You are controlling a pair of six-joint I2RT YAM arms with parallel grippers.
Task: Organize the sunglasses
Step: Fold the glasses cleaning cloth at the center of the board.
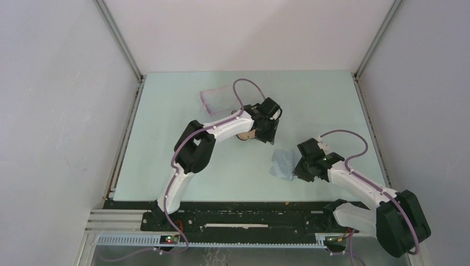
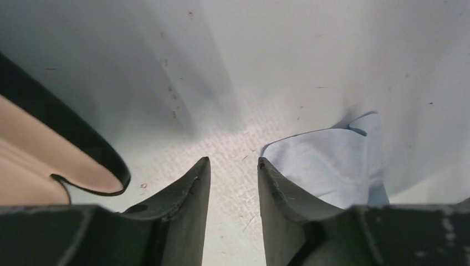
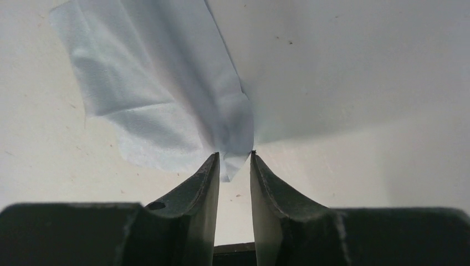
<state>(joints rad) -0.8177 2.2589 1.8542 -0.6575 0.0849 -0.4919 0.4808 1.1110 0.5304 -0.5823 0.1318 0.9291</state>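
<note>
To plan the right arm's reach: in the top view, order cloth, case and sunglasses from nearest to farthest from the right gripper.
1. Cloth, just left of the right gripper.
2. Sunglasses, centre, beneath the left gripper.
3. Case, far back left.

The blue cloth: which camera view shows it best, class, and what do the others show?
The right wrist view: the blue cloth fills its upper left, creases clear, one corner between the tips of the right pincer. The top view shows it small; the left wrist view only part, behind the left pincer.
</note>
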